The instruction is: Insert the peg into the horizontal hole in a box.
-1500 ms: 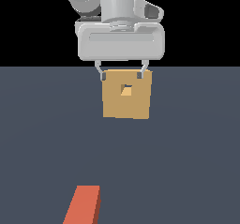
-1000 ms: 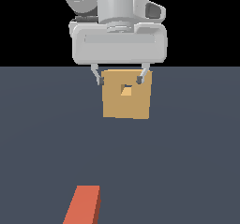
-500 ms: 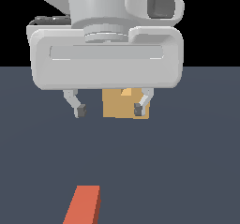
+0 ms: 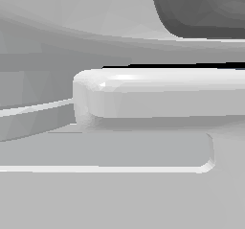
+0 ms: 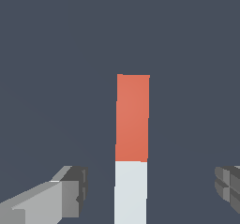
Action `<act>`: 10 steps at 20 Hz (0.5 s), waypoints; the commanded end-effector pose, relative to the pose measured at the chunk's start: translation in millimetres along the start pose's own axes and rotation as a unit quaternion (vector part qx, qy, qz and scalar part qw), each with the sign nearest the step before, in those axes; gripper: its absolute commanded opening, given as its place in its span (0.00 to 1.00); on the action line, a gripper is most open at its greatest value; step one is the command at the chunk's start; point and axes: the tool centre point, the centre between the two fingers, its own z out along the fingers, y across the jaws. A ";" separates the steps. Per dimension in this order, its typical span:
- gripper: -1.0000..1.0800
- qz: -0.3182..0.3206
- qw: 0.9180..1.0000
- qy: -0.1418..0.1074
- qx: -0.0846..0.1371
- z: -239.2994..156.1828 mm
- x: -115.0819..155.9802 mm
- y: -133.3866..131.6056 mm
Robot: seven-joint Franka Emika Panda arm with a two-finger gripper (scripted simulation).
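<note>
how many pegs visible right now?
1. The peg lies on the dark floor in the wrist view, between the two fingertips of the open hand, untouched. The exterior view is filled by the robot's body, so anything behind it is hidden.

Peg (image 5: 131, 148) looked matt, smooth, orange-red and pale grey-white. Gripper (image 5: 150, 192) fingers (image 5: 65, 195) matt grey. Arm housing (image 4: 158, 96) smooth, faintly glossy.
</note>
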 end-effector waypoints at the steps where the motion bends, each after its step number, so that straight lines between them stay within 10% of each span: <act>1: 0.96 0.003 1.000 0.001 0.000 8.1 -23.4 -4.1; 10: 0.96 0.011 1.000 0.002 0.001 21.1 -61.7 -10.1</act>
